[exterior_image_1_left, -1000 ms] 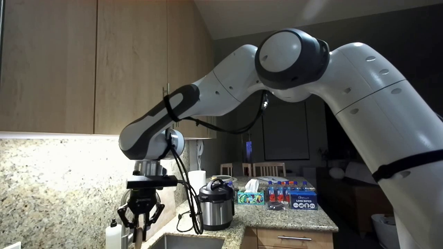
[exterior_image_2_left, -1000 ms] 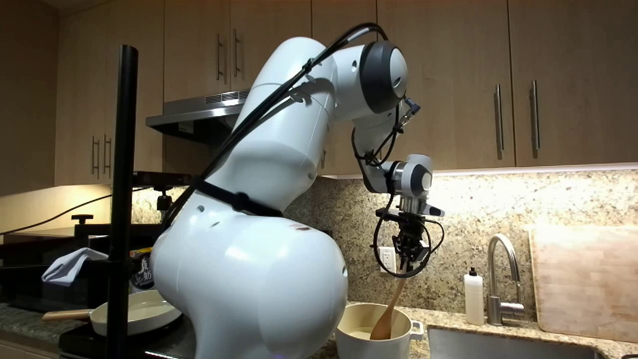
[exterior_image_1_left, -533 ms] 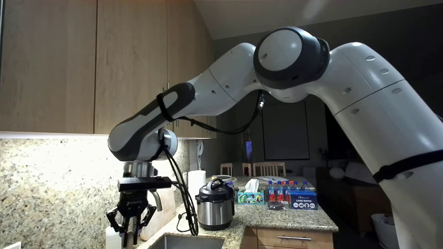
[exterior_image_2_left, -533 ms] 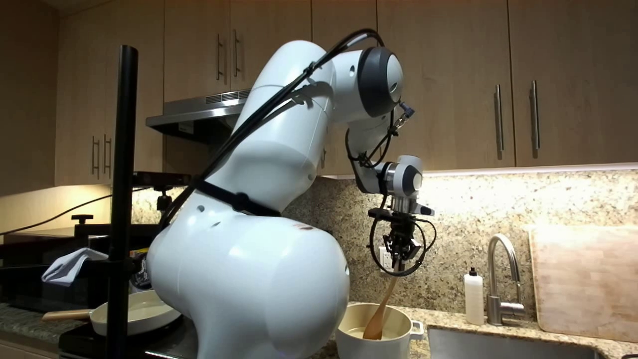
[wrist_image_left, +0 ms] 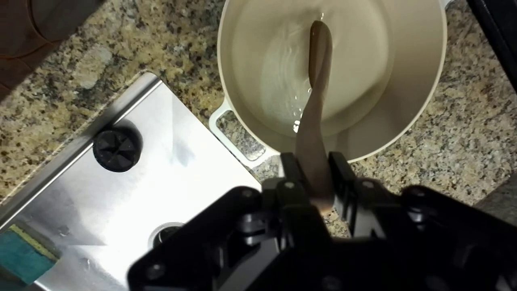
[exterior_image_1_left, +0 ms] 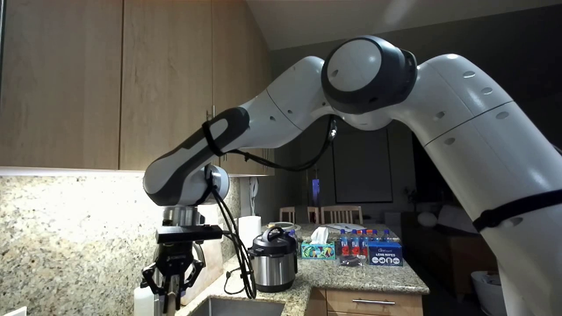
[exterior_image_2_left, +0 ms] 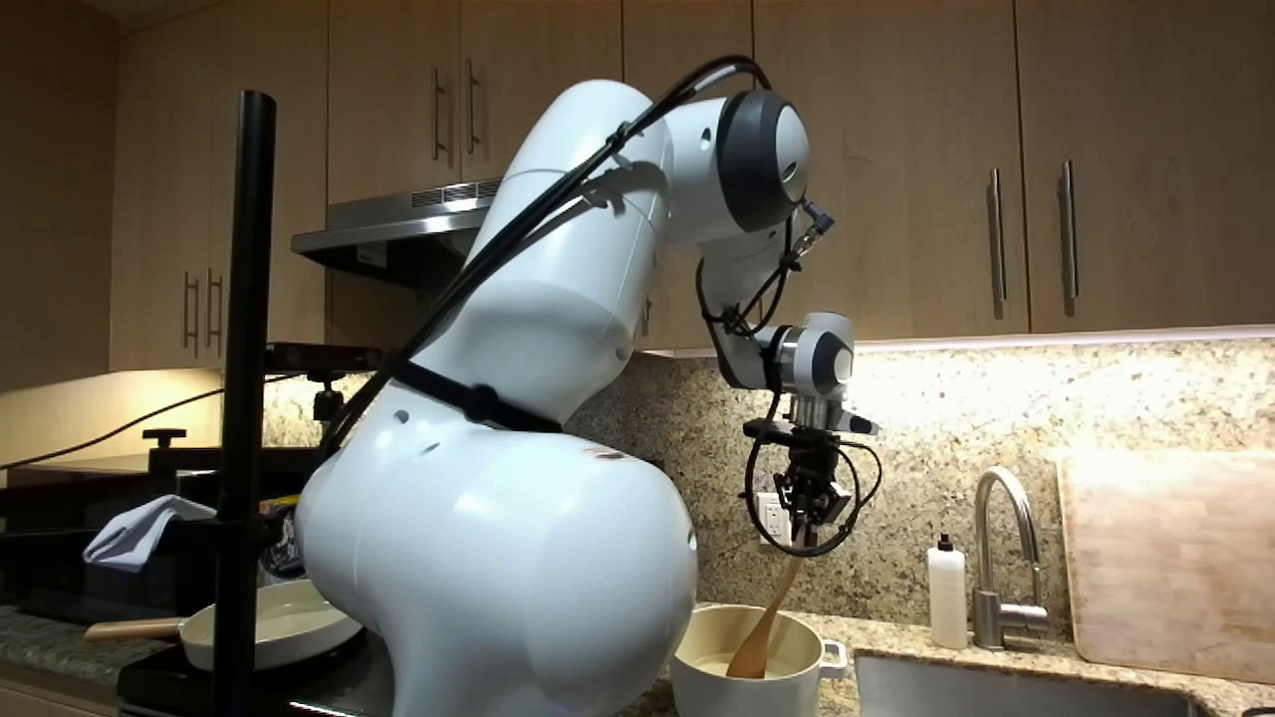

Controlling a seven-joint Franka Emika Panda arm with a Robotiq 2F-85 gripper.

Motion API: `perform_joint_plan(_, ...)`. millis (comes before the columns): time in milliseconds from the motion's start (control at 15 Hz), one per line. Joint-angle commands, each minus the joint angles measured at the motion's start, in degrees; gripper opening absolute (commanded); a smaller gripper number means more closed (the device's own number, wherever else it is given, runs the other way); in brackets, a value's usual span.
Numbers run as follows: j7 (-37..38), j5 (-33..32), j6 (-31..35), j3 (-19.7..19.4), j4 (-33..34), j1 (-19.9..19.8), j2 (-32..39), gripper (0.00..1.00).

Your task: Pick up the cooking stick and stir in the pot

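A wooden cooking stick (exterior_image_2_left: 773, 609) leans in the cream pot (exterior_image_2_left: 742, 699), its broad end down inside. In the wrist view the stick (wrist_image_left: 315, 109) runs from my gripper (wrist_image_left: 312, 158) into clear liquid, and its tip lies within the rim of the pot (wrist_image_left: 418, 60). Both black fingers (wrist_image_left: 338, 163) are closed around the handle near its upper end. Above the pot, the gripper (exterior_image_2_left: 803, 528) points downward in an exterior view. The gripper (exterior_image_1_left: 172, 295) also shows in an exterior view where the pot is out of frame.
The steel sink (wrist_image_left: 194, 161) borders the pot's handle side. A soap bottle (exterior_image_2_left: 947, 596), a faucet (exterior_image_2_left: 988, 558) and a cutting board (exterior_image_2_left: 1165, 558) stand along the wall. A pan (exterior_image_2_left: 197, 647) sits on the stove. A pressure cooker (exterior_image_1_left: 275, 265) is on the counter.
In both exterior views the gripper swung left with the stick, then came part of the way back right. The stick's broad end shifted left inside the pot. The grip stayed shut.
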Motion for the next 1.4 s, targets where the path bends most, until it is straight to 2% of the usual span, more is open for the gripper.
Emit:
perform_joint_plan(0, -0.55, 0.28, 0.41, -0.54, -3.53, -0.96, -2.15, 0.10)
perform_joint_plan(667, 4.05, -3.47, -0.50, -3.02, 1.62, 0.25, -0.31, 0.10)
perform_joint_plan(1333, 0.84, -3.43, 0.02, -1.59, 7.16, 1.53, 4.08, 0.10)
